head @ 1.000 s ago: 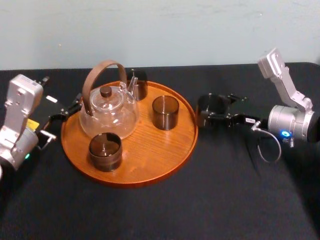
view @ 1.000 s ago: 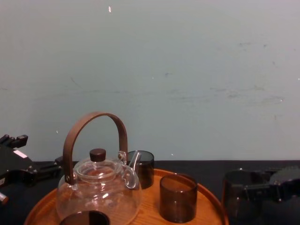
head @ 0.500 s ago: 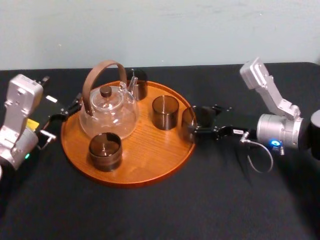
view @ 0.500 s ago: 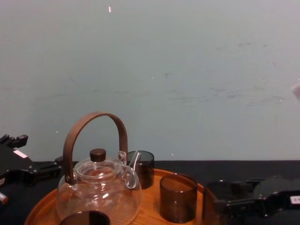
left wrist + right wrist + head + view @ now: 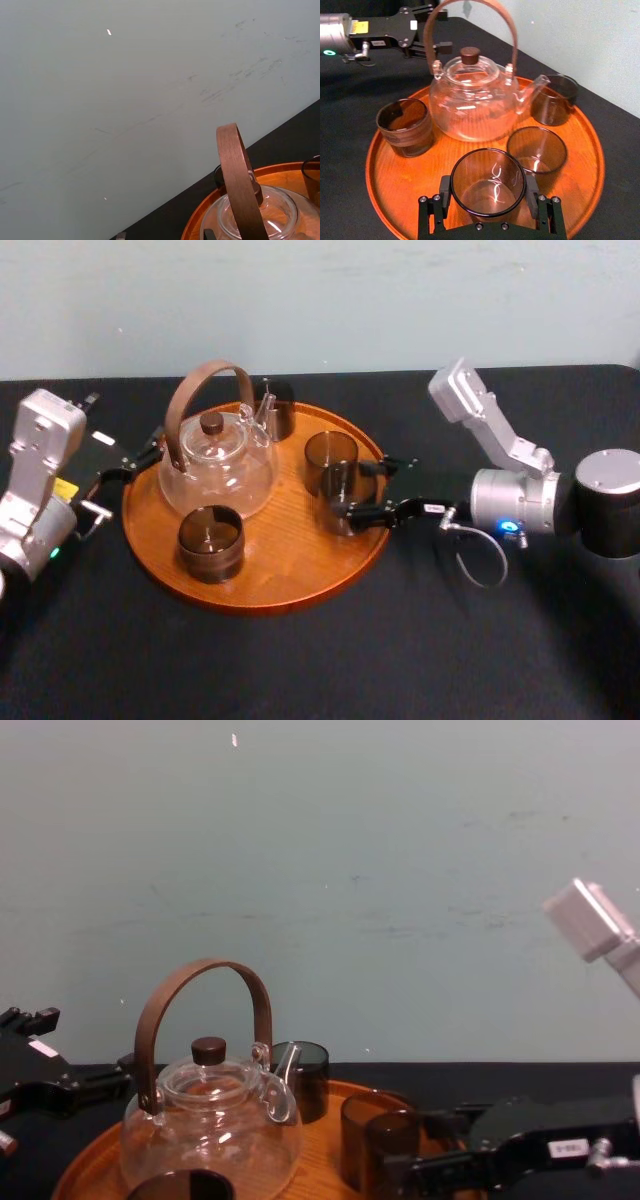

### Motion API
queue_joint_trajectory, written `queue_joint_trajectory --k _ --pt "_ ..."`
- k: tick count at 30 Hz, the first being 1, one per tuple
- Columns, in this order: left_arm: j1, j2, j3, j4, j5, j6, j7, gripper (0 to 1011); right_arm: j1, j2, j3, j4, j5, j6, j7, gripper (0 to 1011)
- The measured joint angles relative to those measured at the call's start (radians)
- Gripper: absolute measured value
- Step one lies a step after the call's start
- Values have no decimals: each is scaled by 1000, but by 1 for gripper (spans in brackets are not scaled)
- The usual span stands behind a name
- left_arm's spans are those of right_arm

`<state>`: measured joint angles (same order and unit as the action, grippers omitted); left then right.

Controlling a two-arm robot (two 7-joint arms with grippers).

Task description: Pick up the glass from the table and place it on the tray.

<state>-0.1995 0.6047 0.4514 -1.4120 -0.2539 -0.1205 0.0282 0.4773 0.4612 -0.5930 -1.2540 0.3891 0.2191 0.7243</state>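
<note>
Glass, smoky brown, see-through, upright, clenched between fingers of right gripper. Over right side of tray, just near of second glass; resting on wood or hovering, hard to tell. Left gripper parked left of tray, over table.

A round wooden tray is recorded left of centre on the black table. A glass teapot with a brown hoop handle is stood on the tray's left half. A front tumbler is noted at lower left, a rear tumbler at the top rim, and a middle tumbler right of centre. A glass is clamped by the right gripper just beside the middle tumbler, inside the tray's right rim; contact with the wood cannot be determined. The left gripper is parked at the tray's left edge.
</note>
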Motion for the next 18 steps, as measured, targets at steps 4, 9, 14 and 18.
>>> queue_joint_trajectory --k 4,9,14,18 --pt "0 0 0 0 0 0 0 1001 17 -14 -23 13 0 -1 4 899" --pt "0 0 0 0 0 0 0 1001 40 -32 -51 39 0 -3 6 899" --pt "0 0 0 0 0 0 0 1001 59 -47 -72 64 0 -6 6 899" --pt "0 0 0 0 0 0 0 1001 73 -60 -85 88 0 -9 6 899"
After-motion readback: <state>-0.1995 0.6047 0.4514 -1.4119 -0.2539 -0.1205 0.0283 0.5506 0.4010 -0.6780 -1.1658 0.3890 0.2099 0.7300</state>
